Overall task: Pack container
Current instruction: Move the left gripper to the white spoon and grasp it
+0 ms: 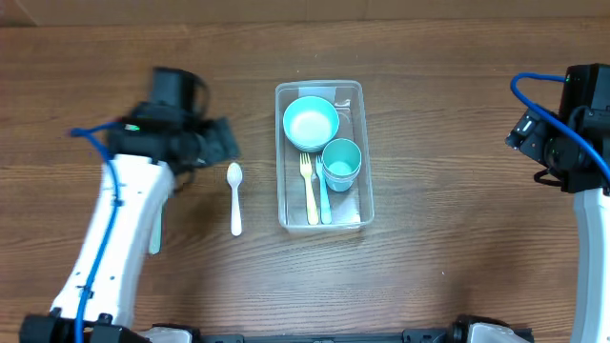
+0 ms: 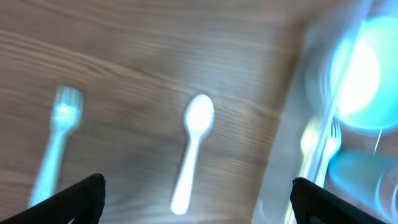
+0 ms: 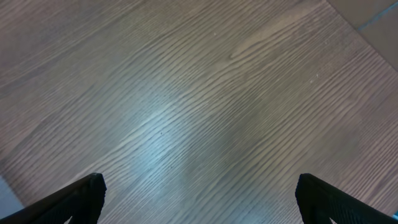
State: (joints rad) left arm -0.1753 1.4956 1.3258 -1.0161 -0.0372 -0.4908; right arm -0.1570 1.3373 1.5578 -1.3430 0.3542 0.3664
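The clear container (image 1: 282, 152) stands at the table's middle. It holds a teal bowl (image 1: 311, 122), a teal cup (image 1: 341, 162), a yellow fork (image 1: 309, 195) and a teal utensil (image 1: 323, 198). A white spoon (image 1: 234, 197) lies on the table to its left. A pale teal fork (image 1: 154, 233) lies partly under my left arm. My left gripper (image 1: 227, 143) is open and empty, above the table left of the spoon. The blurred left wrist view shows the fork (image 2: 56, 143), spoon (image 2: 193, 149), container (image 2: 283, 168) and open jaws (image 2: 199, 202). My right gripper (image 1: 522, 129) is open and empty at the far right.
The right wrist view shows only bare wood table between the open fingers (image 3: 199, 199). A lighter strip, probably the table's edge, shows at its top right corner (image 3: 373, 15).
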